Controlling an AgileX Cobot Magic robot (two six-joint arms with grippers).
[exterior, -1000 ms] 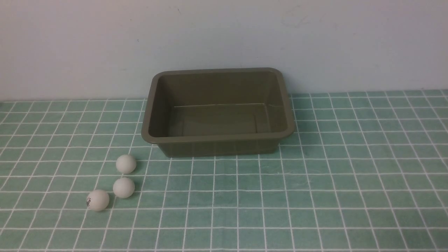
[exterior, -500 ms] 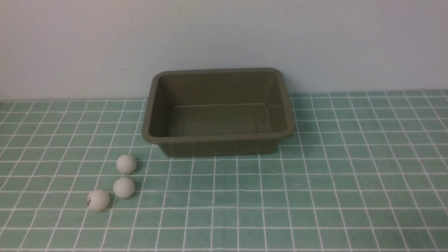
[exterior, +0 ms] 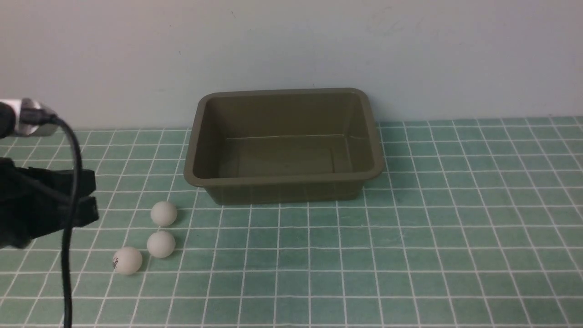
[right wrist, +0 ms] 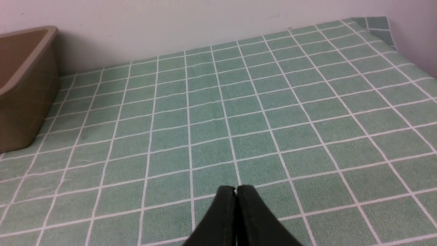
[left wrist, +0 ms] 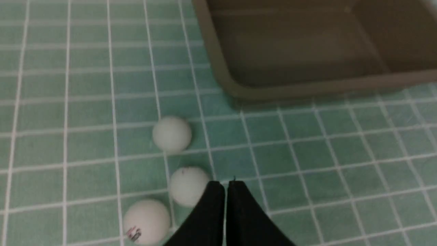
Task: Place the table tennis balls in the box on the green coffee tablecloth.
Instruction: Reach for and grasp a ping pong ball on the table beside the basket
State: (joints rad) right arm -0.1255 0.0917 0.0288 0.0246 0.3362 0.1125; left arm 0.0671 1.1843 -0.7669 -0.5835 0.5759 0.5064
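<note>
three white balls (exterior: 145,245) on green gridded tablecloth (exterior: 337,255), left of and nearer than brown box (exterior: 282,181); box upright, without balls. left pincer (left wrist: 226,186), closed, grasping nothing. right pincer (right wrist: 236,190), tips together, grasping nothing, above cloth.

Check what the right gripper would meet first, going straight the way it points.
Likely the teal-green cloth with white grid lines; no ball or box shows ahead of the black right gripper. Exact contact spot unclear, depth is hard to judge.

dark mark on white ball (exterior: 127,260), illegible
</note>
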